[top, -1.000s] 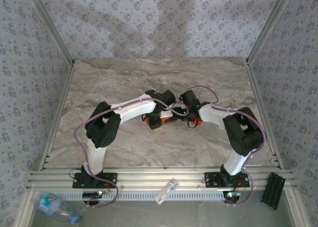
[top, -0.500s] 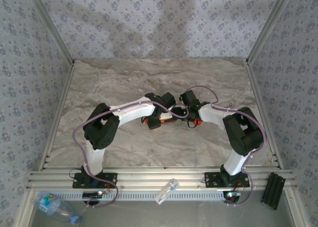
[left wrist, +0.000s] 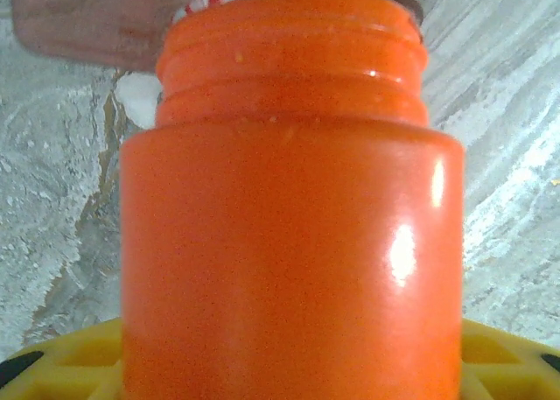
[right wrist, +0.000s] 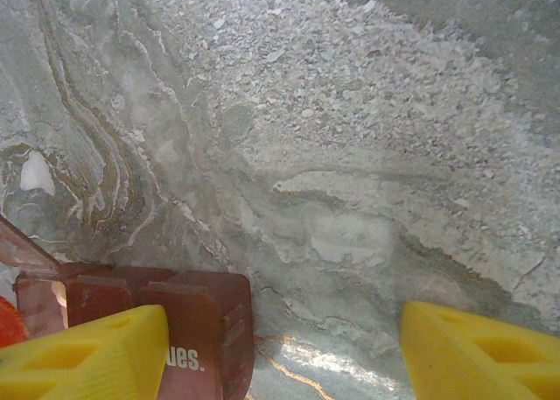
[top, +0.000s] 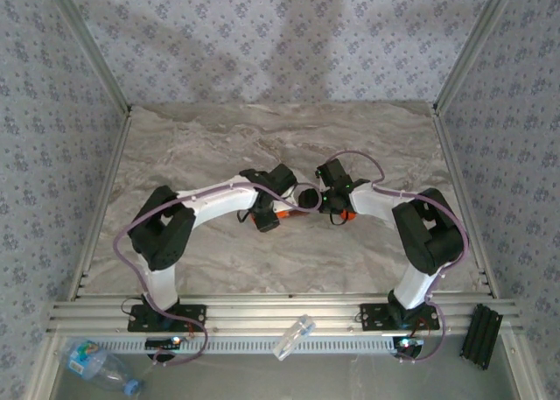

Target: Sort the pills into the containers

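Observation:
An orange pill bottle [left wrist: 289,242] with a bare threaded neck and no cap stands close up in the left wrist view. My left gripper [left wrist: 289,378] is shut on its body, and yellow fingers [left wrist: 70,365] show at both sides below. From above, the bottle [top: 282,214] and left gripper [top: 269,213] sit mid-table. My right gripper [right wrist: 284,347] stands open over bare marble, just right of them [top: 328,199]. A dark red translucent pill organizer [right wrist: 192,321] lettered "ues." lies against its left fingertip [right wrist: 87,356]. The pills are hidden.
A clear water bottle [top: 96,363], a small clear tube [top: 293,337] and a black block [top: 481,336] lie by the near rail. Patterned walls with aluminium posts close in the marble table [top: 219,146] on three sides.
The left arm has drawn back to the left, carrying the bottle a little leftward away from the right gripper. The right arm has stayed still.

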Robot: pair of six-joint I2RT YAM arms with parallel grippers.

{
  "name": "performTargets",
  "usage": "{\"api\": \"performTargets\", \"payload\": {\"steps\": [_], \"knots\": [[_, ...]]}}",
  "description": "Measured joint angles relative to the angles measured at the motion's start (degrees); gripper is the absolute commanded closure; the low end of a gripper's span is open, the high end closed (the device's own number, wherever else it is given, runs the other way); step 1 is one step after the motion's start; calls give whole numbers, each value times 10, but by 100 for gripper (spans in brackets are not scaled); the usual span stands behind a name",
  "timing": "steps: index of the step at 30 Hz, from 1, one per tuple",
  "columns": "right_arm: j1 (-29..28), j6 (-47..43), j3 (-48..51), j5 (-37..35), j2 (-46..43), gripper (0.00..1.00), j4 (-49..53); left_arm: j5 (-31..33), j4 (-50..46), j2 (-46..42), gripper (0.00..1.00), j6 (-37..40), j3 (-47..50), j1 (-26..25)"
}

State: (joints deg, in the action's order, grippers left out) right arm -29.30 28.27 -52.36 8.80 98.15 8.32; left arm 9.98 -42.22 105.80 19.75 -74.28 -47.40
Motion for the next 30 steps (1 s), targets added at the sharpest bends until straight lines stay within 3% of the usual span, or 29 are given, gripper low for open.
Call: {"api": "performTargets", "payload": {"steps": [30], "knots": [[-5,4,-47,26,-3,23,39,-140,348,-227,100,-94,243,63]]}}
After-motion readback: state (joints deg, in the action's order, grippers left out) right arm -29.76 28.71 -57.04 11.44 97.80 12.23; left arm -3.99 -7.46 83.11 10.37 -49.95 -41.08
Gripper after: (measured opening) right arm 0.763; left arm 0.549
